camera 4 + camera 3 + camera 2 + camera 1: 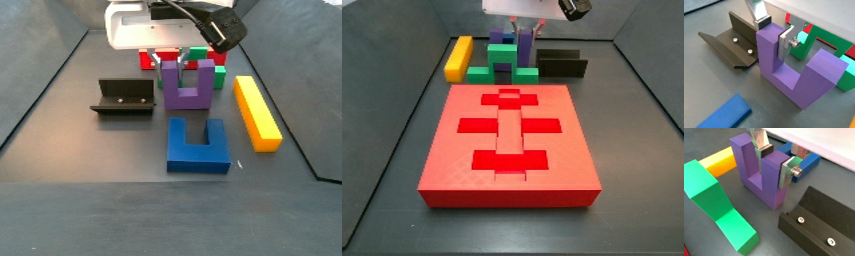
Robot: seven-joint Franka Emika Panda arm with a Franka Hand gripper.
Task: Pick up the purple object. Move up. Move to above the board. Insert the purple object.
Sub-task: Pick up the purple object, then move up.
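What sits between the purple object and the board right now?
The green stepped block stands between the purple object and the board, shown in a side view. The gripper straddles one purple arm.

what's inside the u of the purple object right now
One gripper finger sits in the slot of the purple object, the other outside, straddling one arm. The rest of the slot is empty. The pads press the arm.

Pincer (775, 159) low (plates parted)
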